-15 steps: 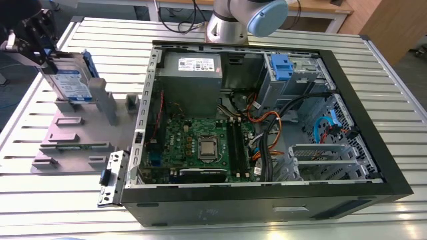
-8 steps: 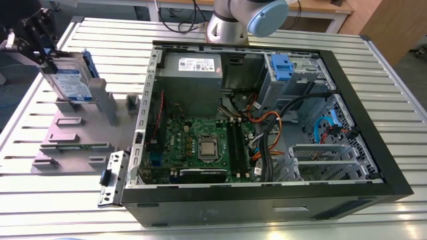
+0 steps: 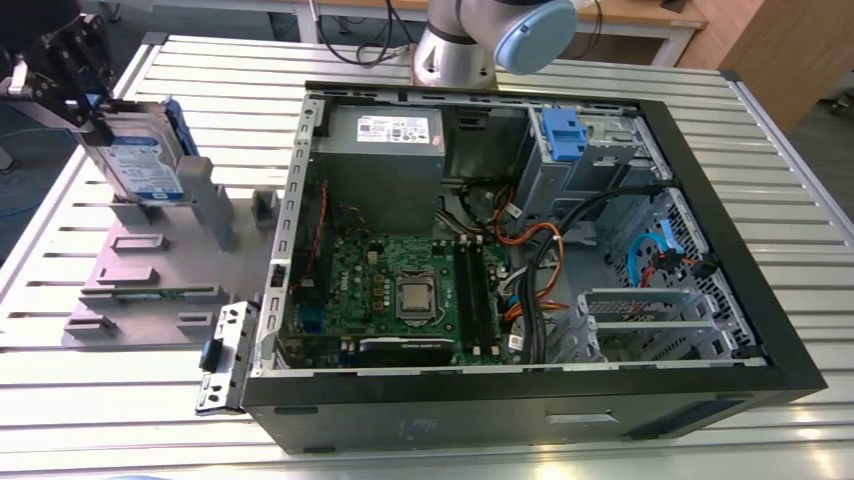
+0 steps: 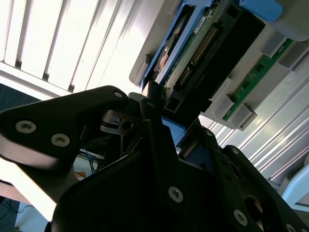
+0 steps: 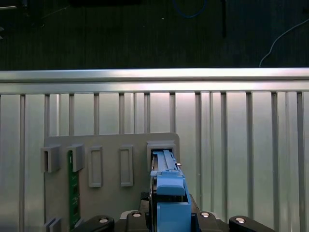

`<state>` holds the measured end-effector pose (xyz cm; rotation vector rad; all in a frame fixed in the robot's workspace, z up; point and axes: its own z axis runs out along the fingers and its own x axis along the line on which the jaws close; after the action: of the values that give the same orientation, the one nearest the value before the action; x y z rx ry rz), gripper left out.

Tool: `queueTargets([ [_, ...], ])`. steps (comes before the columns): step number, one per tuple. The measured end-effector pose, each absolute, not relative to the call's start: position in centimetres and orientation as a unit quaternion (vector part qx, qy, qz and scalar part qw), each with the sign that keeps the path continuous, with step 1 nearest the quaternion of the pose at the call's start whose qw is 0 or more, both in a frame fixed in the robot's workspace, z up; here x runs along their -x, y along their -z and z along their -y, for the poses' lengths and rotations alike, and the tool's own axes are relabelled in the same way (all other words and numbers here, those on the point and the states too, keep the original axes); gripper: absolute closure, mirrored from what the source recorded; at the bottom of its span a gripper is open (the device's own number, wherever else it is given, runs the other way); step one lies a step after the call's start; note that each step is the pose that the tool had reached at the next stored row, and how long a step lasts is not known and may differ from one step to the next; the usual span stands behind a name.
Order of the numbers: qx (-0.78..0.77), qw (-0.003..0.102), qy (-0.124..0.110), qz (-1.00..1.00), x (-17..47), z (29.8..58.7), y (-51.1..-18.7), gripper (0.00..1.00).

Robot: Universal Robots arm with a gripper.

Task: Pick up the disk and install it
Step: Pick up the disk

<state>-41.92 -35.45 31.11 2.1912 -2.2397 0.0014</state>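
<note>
A black open-sided desktop computer case (image 3: 534,400) lies on the slatted aluminium worktop (image 3: 801,200), well apart from the task's thing. Inside it are a grey metal power supply box (image 3: 380,165), a green motherboard (image 3: 400,290), a blue plastic drive bracket (image 3: 561,135) in the bay at the far corner, and a tangle of orange and black cables (image 3: 534,240) running between the board and the bays. The silver and pale blue robot arm (image 3: 467,40) rises behind the case.

At the exterior view's left, beside the case, lies a grey plastic fixture plate (image 3: 147,290) with several raised sockets. A narrow green circuit strip (image 5: 73,188) stands in one of them.

The flat silver metal hard disk (image 3: 140,165), with its blue-and-white label and blue plastic rails, stands upright on edge at the far end of that plate. Its lower end is at a grey socket; whether it is seated there or just clear of it I cannot tell. In both wrist views it shows edge-on, with the blue rail facing the camera in the first wrist view.

The black tool (image 3: 91,100) is closed on the disk's upper end, with a finger (image 4: 150,116) pressed against its edge.
</note>
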Motion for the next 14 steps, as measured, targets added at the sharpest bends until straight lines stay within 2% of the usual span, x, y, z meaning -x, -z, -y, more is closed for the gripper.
queueTargets([
  [14, -0.699, 0.004, 0.0, 0.715, 41.92, 35.45, -31.57, 0.63],
])
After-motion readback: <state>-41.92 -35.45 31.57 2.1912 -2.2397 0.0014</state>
